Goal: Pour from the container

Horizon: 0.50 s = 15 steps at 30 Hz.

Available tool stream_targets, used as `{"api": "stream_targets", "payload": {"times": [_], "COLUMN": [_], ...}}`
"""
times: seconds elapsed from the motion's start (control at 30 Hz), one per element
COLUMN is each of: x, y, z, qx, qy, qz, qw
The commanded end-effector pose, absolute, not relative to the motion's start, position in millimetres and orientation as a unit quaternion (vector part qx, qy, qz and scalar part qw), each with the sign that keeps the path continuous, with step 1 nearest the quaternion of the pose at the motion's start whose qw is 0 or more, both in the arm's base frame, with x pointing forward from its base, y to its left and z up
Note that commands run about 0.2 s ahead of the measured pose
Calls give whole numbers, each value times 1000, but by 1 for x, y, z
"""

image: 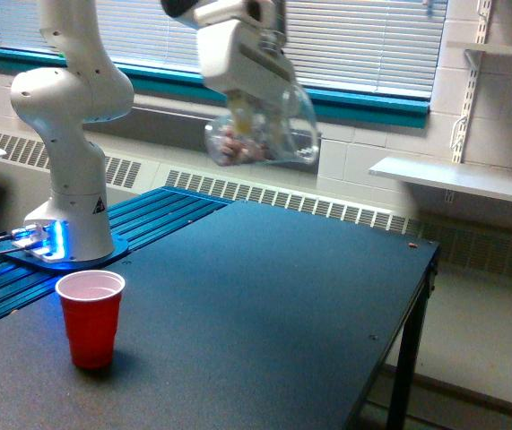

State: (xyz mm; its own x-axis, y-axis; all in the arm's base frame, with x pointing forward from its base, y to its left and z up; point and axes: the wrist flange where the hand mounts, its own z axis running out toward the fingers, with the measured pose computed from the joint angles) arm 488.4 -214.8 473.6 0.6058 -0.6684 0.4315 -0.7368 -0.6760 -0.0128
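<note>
A dark table [264, 296] fills the foreground, with the white arm's base [67, 161] at the exterior view's left. High above the tabletop, the gripper [248, 106] clamps the tilted clear container [264, 136], pinkish pieces visible inside. A red cup [91, 319] stands upright near the table's front-left

Window blinds [363, 40], white block wall [372, 170], radiator [309, 204], wall shelf [457, 179]

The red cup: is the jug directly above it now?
No. The jug hangs well toward the exterior view's right of the red cup.
</note>
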Motion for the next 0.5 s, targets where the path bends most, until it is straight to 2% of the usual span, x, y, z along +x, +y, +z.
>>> {"api": "stream_targets", "payload": {"times": [0.03, 0.5], "x": [449, 393], "y": [-253, -272], "z": [475, 454], "qx": [882, 885], "qy": [-421, -428], "qz": [184, 126], "qw": [107, 137]}}
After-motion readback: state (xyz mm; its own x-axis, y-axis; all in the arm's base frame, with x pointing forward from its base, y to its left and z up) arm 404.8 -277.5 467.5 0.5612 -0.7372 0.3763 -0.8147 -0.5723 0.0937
